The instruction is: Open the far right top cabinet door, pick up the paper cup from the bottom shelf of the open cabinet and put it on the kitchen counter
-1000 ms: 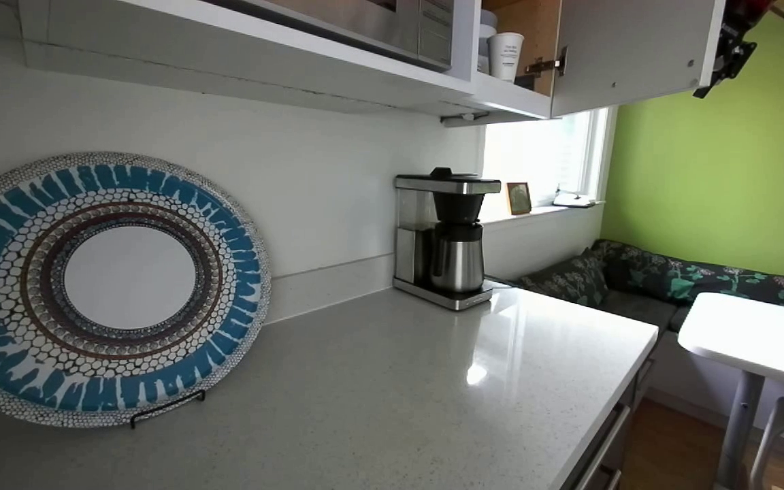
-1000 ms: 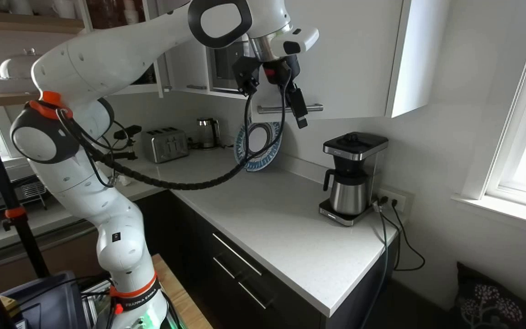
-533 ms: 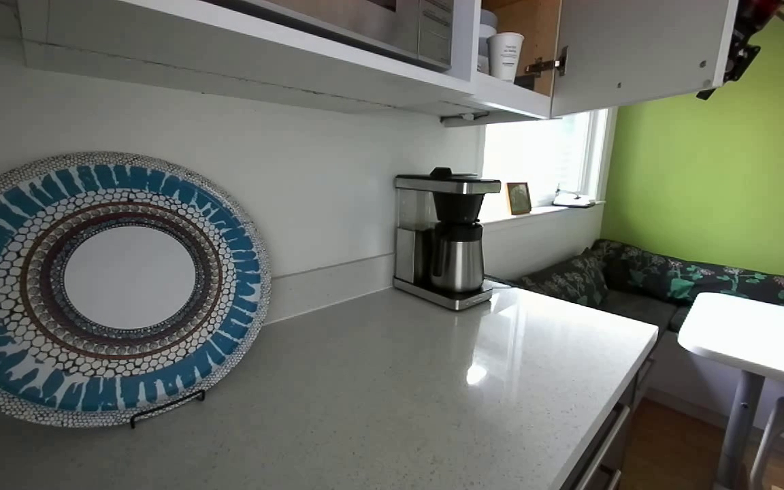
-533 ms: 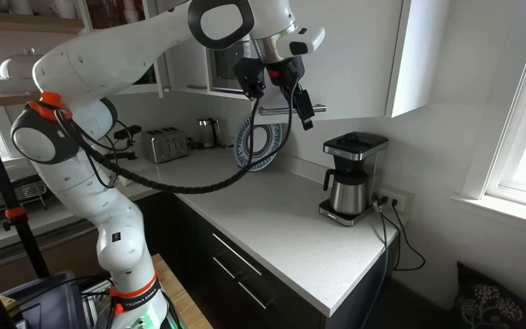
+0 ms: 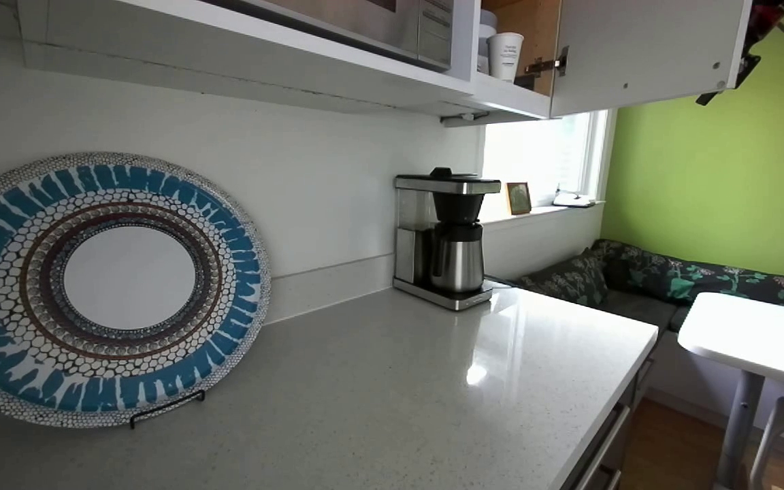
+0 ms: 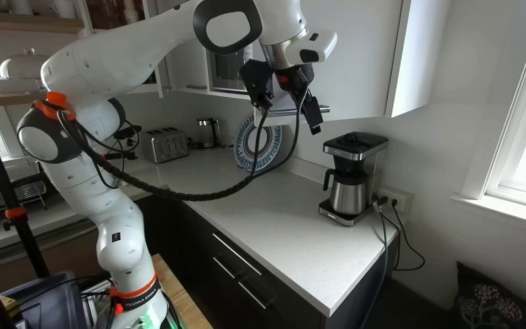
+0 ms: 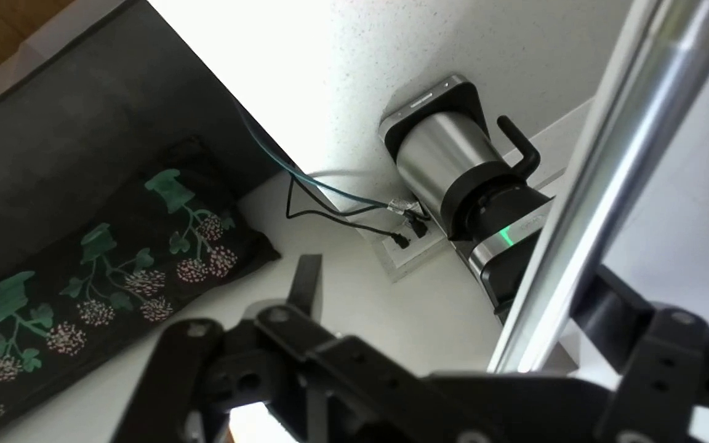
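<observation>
far right top cabinet door (image 5: 644,51): standing open | gripper (image 7: 455,289): jaws spread wide, nothing in hold, one finger (image 7: 612,307) close by the door's bar handle (image 7: 613,184), touching or not I can't tell | paper cup (image 5: 505,58): upright inside the open cabinet (image 5: 536,30) | coffee maker (image 5: 456,238): on the surface (image 5: 351,381) below

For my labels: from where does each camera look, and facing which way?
Wrist view: on the wrist, facing down toward coffee maker; claw shows.
An exterior view: above the kitchen counter, facing coffee maker and window; claw partly shows.
An exterior view: near the counter's end, facing diagonally across it; most of the arm shows.
Both exterior views share coffee maker and patterned disc.
</observation>
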Robot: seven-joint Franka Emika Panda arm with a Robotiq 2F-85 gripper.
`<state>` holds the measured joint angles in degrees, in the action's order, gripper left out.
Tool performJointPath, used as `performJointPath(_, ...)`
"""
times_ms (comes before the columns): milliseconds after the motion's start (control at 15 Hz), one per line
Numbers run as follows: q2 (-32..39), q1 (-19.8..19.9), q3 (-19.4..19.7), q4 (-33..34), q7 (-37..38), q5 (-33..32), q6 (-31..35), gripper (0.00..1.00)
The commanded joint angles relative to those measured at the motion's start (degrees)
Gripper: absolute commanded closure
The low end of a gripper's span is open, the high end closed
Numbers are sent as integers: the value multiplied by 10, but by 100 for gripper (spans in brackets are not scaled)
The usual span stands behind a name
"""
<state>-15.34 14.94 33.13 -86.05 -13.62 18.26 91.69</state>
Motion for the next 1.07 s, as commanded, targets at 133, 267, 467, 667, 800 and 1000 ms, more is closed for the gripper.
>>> performJointPath(133,66,7,17,13,37,99,79,0)
performJointPath(267,75,8,20,20,38,123,81,0)
performJointPath(467,84,13,21,34,32,150,69,0)
performJointPath(667,94,23,25,58,11,166,45,0)
performJointPath(800,97,32,24,76,4,154,32,0)
performJointPath(1000,91,45,19,107,-9,112,0,0)
